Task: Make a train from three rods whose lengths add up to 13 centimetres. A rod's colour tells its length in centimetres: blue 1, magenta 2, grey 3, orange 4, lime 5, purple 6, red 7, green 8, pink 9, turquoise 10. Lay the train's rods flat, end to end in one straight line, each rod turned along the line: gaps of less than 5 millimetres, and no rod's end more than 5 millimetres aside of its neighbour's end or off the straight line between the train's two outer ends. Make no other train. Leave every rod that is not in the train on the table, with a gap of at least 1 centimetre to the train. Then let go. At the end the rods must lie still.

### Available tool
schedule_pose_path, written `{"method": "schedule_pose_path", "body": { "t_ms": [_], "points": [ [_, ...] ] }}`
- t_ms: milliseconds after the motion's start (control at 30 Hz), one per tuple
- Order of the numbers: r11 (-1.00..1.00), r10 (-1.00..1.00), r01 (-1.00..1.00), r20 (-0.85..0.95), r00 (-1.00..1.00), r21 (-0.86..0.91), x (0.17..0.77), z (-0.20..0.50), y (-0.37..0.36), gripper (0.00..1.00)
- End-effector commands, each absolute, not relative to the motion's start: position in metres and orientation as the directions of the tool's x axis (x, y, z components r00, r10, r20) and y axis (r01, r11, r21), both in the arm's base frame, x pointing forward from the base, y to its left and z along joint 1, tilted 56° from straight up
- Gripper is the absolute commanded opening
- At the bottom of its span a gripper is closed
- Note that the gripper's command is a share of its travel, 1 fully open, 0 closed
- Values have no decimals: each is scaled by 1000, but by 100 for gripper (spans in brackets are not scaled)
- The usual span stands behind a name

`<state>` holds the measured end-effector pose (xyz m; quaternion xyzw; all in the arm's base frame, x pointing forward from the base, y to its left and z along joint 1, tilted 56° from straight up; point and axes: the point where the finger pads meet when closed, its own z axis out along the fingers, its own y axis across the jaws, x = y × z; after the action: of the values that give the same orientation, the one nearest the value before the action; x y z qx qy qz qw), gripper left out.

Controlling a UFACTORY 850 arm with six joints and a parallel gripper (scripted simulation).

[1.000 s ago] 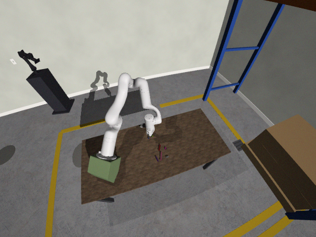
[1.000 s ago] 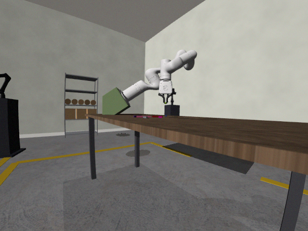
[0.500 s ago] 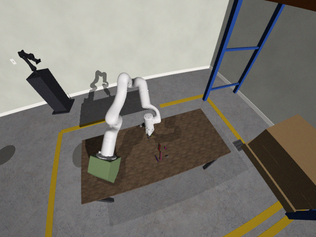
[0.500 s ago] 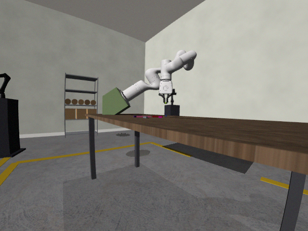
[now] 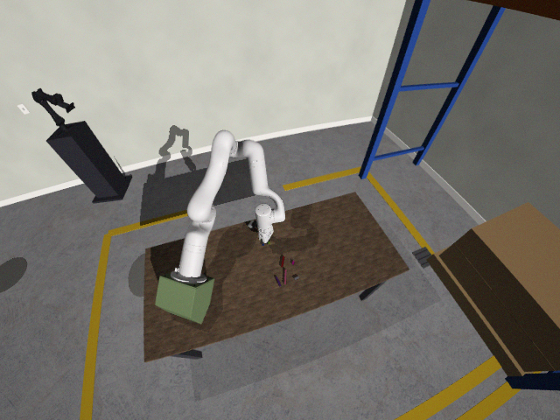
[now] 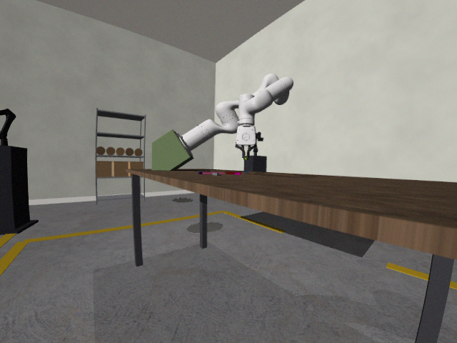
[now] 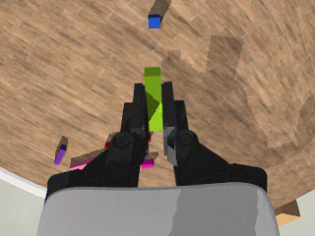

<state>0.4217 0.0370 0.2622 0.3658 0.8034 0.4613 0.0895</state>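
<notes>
My gripper [image 5: 264, 241] [image 6: 245, 156] [image 7: 154, 98] is shut on a lime rod [image 7: 153, 74] [image 6: 245, 158] and holds it a little above the wooden table [image 5: 343, 234] [image 6: 332, 191] [image 7: 250, 27]. A short blue rod [image 7: 156, 22] lies on the table ahead of the fingers in the wrist view. The other rods lie together nearer the table's middle: a red rod [image 5: 282, 260] [image 6: 232, 172], a magenta rod [image 5: 292, 261], a pink rod [image 5: 284, 276] [image 6: 210, 172], a purple rod [image 5: 276, 280] [image 7: 61, 155] and a grey rod [image 5: 295, 276]. In the wrist view the gripper body hides most of them.
The arm's green base block [image 5: 183, 300] [image 6: 169, 150] stands at the table's left end. A small dark box [image 6: 255, 163] shows behind the gripper in the exterior view. A brown crate [image 5: 511, 280] and a blue rack [image 5: 397, 86] stand off the table to the right.
</notes>
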Motion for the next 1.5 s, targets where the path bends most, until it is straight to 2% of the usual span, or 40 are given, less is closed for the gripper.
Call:
{"method": "schedule_pose_path", "body": {
  "t_ms": [0,367,1467],
  "points": [
    [306,671,504,192,-716,808,431,253,48,4],
    [306,671,504,192,-716,808,449,234,73,4],
    [306,671,504,192,-716,808,450,232,75,4]
  ]
}}
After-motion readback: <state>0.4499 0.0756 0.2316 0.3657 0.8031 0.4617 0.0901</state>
